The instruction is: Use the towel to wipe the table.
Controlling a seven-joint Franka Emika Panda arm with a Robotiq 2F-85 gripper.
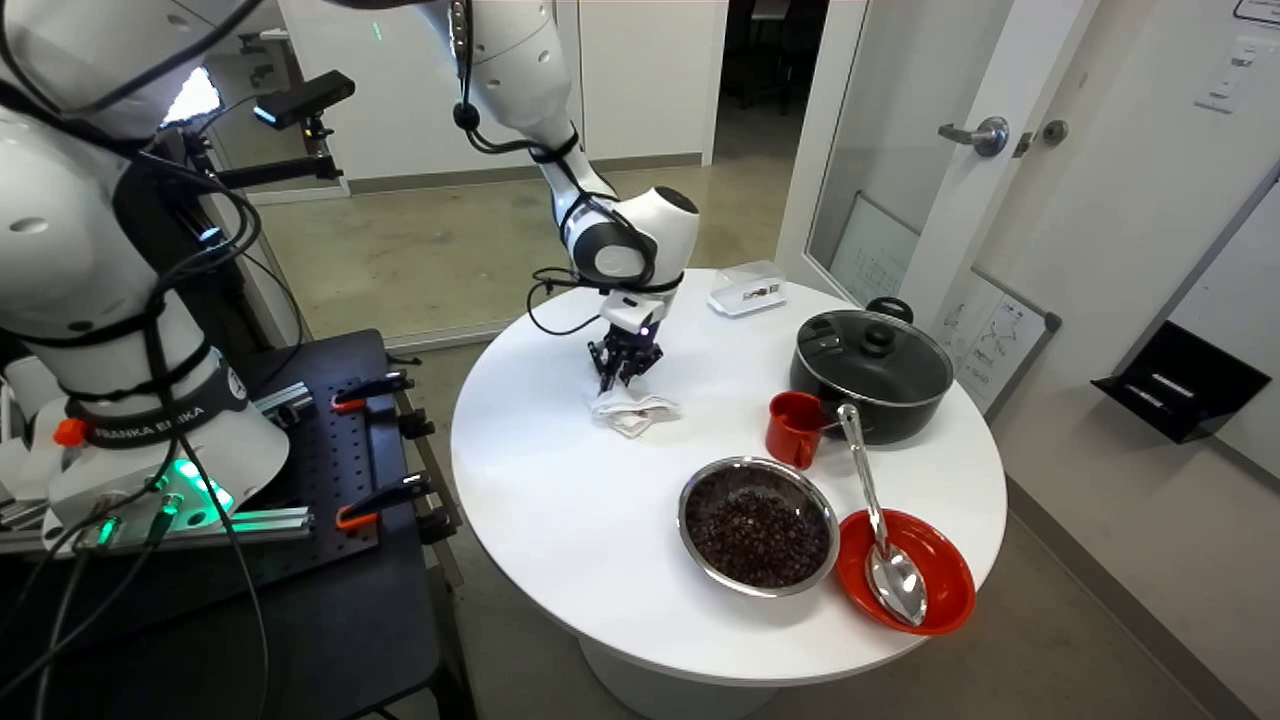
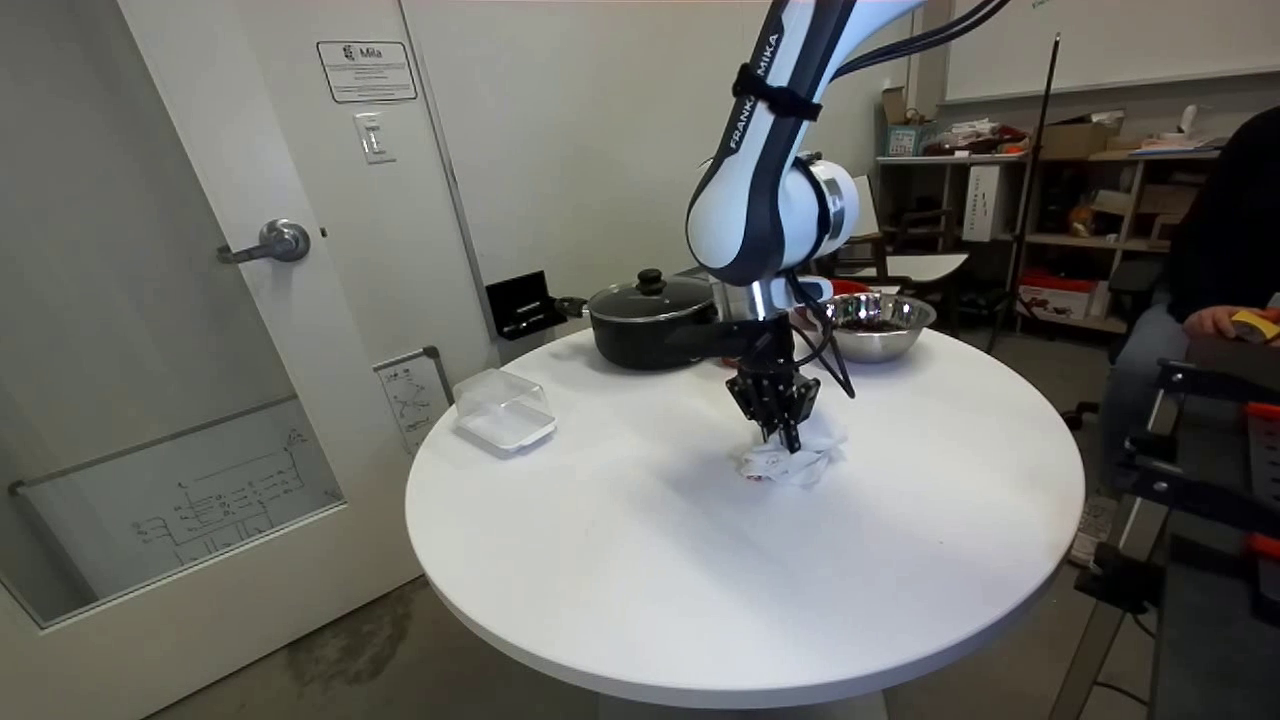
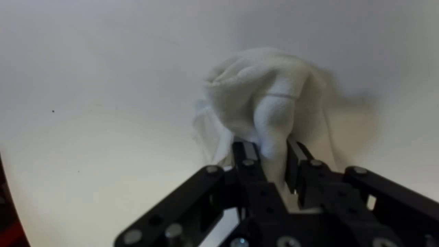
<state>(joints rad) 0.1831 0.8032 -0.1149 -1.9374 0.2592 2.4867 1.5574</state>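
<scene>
Wrist view: end effector point(image 3: 269, 152) pinches towel point(image 3: 260, 92) between 2 fingers point(image 3: 252, 175).

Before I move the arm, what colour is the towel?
The towel is white, looking greyish where shaded; the wrist view shows it best.

Door point(image 1: 1030, 70): in both exterior views I see it standing open, white-framed around a large clear pane point(image 2: 100, 250), with a silver lever handle point(image 1: 988, 136).
Whiteboard point(image 1: 1000, 335): marked with handwriting, low behind the door; I see part through the pane, part past the door's edge.
Wall point(image 1: 1150, 200): off-white, with a grey baseboard point(image 1: 1110, 590), a light switch point(image 2: 374, 137) and, above it, a framed notice point(image 2: 367, 72) headed "Mila".
Floor point(image 1: 400, 260): smooth, tan-grey, with a dark patch point(image 2: 350, 640) near the door.
Doorway point(image 1: 770, 80): in an exterior view, a dark gap beside white panels point(image 1: 650, 80).
Shelves point(image 2: 1075, 238): right background of an exterior view, crowded, too small for me to itemise.
Light: soft across the walls, dimmer around the shelves.
</scene>
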